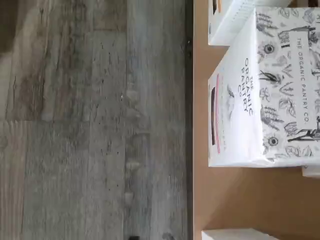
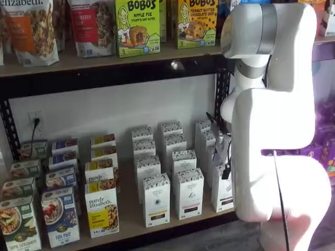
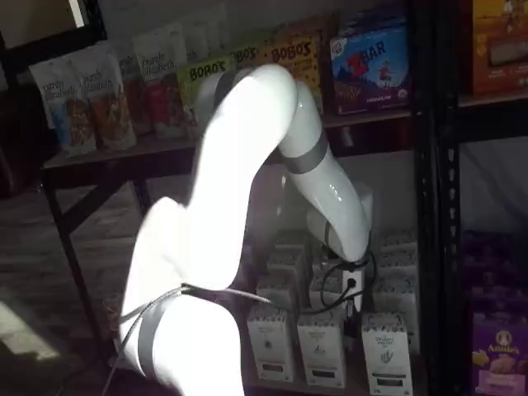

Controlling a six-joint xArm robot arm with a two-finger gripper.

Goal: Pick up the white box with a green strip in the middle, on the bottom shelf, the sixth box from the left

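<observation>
The gripper (image 3: 345, 290) sits low at the end of the white arm (image 3: 247, 165), among the rows of tall white cartons; its fingers are hidden, so whether they are apart or together cannot be told. The white box (image 2: 222, 189) stands at the front of the bottom shelf (image 2: 131, 222), rightmost in its row, just beside the arm. The wrist view shows one such carton standing near the shelf's front rail. The likely risk: with identical cartons packed close, the gripper could nudge a neighbour or take the wrong one.
</observation>
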